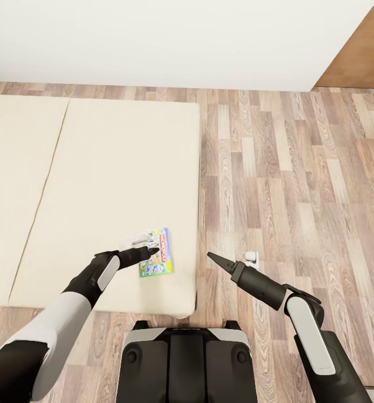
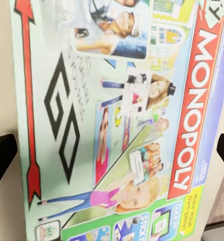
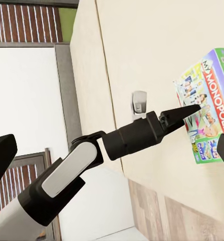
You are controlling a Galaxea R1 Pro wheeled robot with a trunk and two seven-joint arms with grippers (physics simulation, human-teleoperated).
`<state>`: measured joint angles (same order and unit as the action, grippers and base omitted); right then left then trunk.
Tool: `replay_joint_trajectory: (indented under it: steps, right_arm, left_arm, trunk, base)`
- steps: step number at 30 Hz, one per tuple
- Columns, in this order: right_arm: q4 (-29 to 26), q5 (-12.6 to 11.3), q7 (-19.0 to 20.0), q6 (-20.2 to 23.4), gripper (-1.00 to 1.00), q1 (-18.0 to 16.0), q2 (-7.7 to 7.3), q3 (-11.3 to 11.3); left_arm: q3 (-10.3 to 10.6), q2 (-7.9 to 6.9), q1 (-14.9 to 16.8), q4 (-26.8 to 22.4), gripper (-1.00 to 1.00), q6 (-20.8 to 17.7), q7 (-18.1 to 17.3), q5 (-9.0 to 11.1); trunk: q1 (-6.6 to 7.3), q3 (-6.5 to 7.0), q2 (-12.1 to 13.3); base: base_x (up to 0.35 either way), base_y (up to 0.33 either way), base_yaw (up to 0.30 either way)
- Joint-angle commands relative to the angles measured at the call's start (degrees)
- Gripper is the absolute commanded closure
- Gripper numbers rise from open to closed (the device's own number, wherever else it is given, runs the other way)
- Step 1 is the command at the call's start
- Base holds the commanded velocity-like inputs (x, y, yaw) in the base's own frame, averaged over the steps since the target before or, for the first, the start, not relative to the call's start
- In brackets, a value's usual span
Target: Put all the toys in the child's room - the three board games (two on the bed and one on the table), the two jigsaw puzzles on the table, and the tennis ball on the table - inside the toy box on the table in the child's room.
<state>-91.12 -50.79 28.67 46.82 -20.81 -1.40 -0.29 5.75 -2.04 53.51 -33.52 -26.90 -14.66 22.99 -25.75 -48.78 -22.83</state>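
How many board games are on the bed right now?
1. A Monopoly board game lies flat near the bed's front right corner, under the left end effector, which hangs open above it. The bed's left part runs out of view, so another may be hidden.

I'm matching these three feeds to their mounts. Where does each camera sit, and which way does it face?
Head view: from the robot's head, looking down over the bed and wood floor; both arms and the base show.
Left wrist view: on the left arm, looking straight down at the Monopoly box; dark fingertips at the edges.
Right wrist view: on the right arm, looking sideways across the bed at the left tool.
All three share the Monopoly box.
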Motion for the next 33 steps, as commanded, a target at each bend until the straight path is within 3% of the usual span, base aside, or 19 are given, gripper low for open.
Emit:
replay_joint_trajectory:
  steps: [1, 11, 19, 33]
  right_arm:
    - [-0.02, -0.10, 0.06, 0.29, -1.00, -0.02, -0.01, -0.01]
    - [-0.02, -0.10, 0.06, 0.29, -1.00, -0.06, -0.01, 0.02]
    - [-0.02, -0.10, 0.07, 0.29, -1.00, -0.03, -0.01, 0.00]
    - [-0.02, -0.10, 0.03, 0.29, -1.00, -0.03, 0.00, 0.02]
  left_arm:
    - [0.22, 0.03, 0.01, -0.06, -1.00, -0.21, 0.05, 0.28]
    - [2.18, 0.61, 0.01, -0.06, -1.00, -0.17, 0.03, 0.26]
    - [2.45, 0.70, 0.01, 1.54, -1.00, 2.32, -0.02, 0.29]
    - [2.52, 1.03, 0.01, 2.13, -1.00, 2.98, -0.19, 0.30]
  trunk:
    - [-0.03, -0.06, -0.09]
    - [-0.03, -0.06, -0.09]
    - [-0.03, -0.06, -0.09]
    - [-0.03, -0.06, -0.09]
  base:
    - [0.000, 0.000, 0.000]
    - [0.000, 0.000, 0.000]
    - [0.000, 0.000, 0.000]
    - [0.000, 0.000, 0.000]
